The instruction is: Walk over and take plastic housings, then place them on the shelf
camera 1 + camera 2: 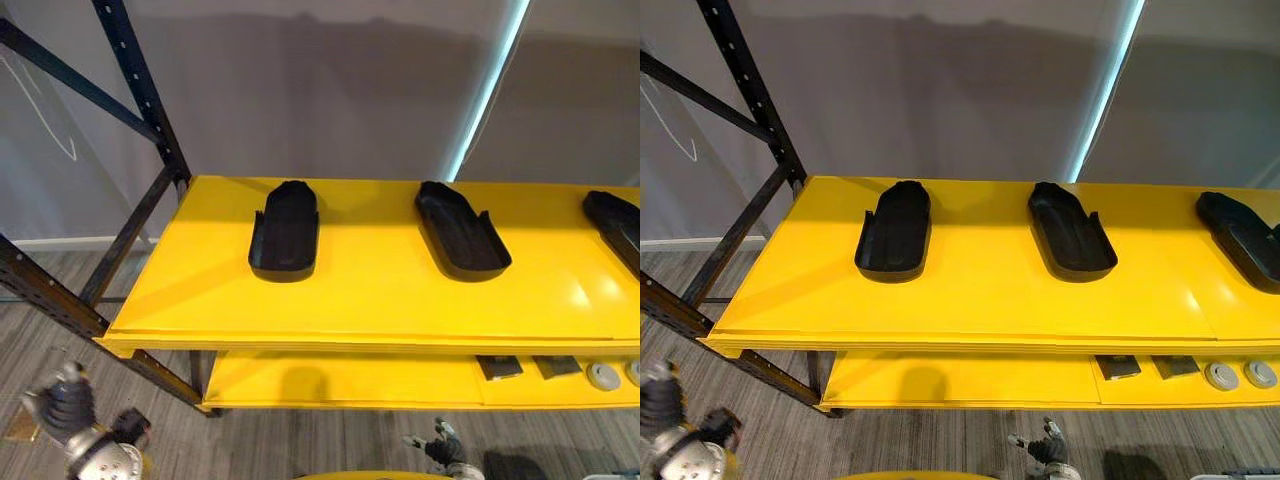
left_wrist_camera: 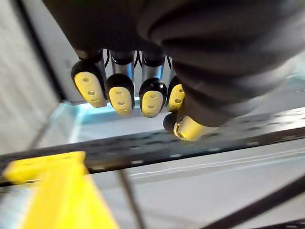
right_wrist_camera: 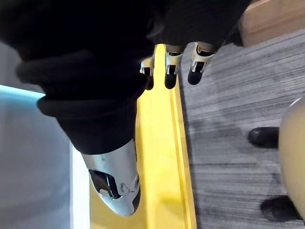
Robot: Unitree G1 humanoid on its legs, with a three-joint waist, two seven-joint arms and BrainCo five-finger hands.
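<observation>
Three black plastic housings lie on the yellow top shelf (image 1: 370,300): one at the left (image 1: 285,232), one in the middle (image 1: 462,232), and one cut off by the right edge (image 1: 615,225). My left hand (image 1: 68,405) is held out level at the lower left, beside the rack and at about the top shelf's height. In the left wrist view its fingers (image 2: 121,93) are curled with the thumb close to them, and they hold nothing. My right hand (image 1: 440,448) hangs low in front of the shelf, its fingers (image 3: 170,71) straight and empty.
A black steel upright (image 1: 140,90) with diagonal braces stands at the shelf's left end. The lower yellow shelf (image 1: 340,380) carries two small dark square parts (image 1: 498,367) and grey round discs (image 1: 603,376) at the right. A grey wall stands behind the rack.
</observation>
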